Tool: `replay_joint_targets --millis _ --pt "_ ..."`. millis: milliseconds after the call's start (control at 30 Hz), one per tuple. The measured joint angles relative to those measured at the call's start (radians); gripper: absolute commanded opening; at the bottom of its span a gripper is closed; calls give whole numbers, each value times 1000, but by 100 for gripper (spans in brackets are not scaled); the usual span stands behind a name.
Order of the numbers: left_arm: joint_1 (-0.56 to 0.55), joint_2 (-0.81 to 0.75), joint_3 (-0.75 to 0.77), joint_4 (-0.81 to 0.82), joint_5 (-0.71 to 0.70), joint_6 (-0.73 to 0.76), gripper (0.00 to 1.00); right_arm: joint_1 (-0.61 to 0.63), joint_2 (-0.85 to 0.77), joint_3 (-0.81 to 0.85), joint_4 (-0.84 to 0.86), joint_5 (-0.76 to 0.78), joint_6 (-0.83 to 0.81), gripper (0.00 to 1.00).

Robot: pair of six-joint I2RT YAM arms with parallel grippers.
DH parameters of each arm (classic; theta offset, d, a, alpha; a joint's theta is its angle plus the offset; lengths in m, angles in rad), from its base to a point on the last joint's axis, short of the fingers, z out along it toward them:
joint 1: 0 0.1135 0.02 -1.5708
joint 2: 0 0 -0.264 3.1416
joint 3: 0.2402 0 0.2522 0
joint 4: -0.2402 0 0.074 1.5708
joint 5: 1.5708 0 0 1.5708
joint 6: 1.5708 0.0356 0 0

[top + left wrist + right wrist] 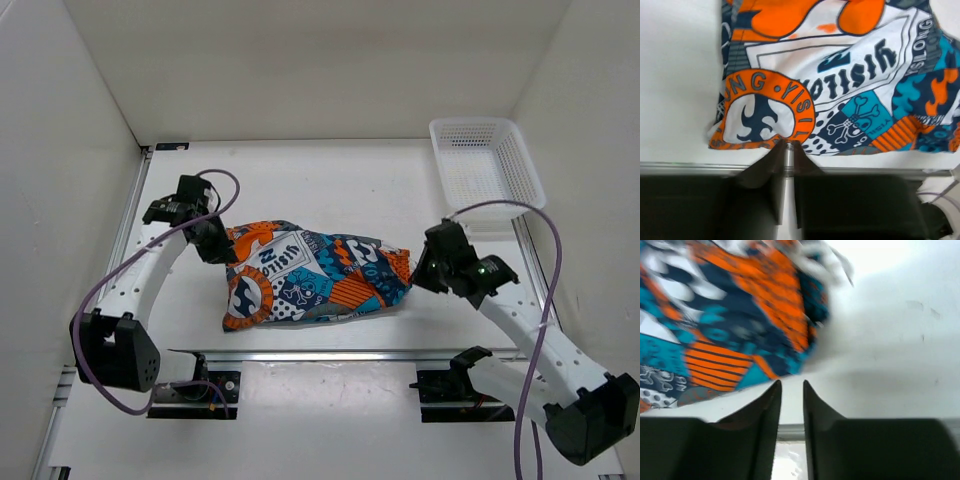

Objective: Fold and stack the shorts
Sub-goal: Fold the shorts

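The shorts [315,275] lie bunched in the middle of the table, printed in orange, turquoise, navy and white with a skull motif [852,122]. My left gripper [213,243] hovers at their far left corner. Its jaws stand almost together with only a thin slit and no cloth between them [788,146]. My right gripper [424,270] is just off the right end of the shorts [730,315]. Its fingers [771,400] stand a little apart over bare table, and nothing is held [791,385].
A white mesh basket [487,165] stands at the back right corner. A metal rail [330,355] runs along the table's near edge. White walls close in the left, back and right sides.
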Motion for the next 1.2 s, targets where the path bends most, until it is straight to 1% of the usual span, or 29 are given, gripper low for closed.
replay_joint_targets --millis 33,133,267,400,467,500,567,600,633,667,700,833,933,1067,1200 --pt "-6 5 13 11 1 5 10 0 19 42 5 6 -6 19" --pt "-17 74 31 48 0 10 10 0 147 145 59 7 -42 14" --pt "-22 272 33 107 -8 18 10 0 391 208 168 -5 -97 10" --pt "-22 461 34 137 -53 26 10 -16 602 210 216 -6 -130 10" --pt "-21 512 34 142 -63 28 10 -36 680 211 227 -5 -140 15" --pt "-21 526 34 144 -69 30 10 -45 707 211 227 -6 -143 31" --pt "-21 534 34 150 -80 37 10 -58 723 211 226 -8 -146 56" --pt "-21 533 34 153 -83 40 10 -60 714 212 226 -10 -151 85" --pt "-21 531 34 155 -84 44 10 -60 695 212 226 -12 -151 92" --pt "-21 530 34 158 -86 48 10 -60 663 212 222 -13 -161 97" --pt "-21 529 34 159 -87 51 10 -61 620 212 217 -13 -167 100" --pt "-21 520 35 159 -87 63 10 -82 409 212 204 -15 -184 100" --pt "-23 518 42 160 -87 68 10 -135 311 196 197 -27 -195 100" --pt "-26 518 48 161 -87 75 10 -214 285 100 203 -82 -212 100" --pt "-29 518 59 163 -87 80 10 -283 343 1 207 -209 -233 100"
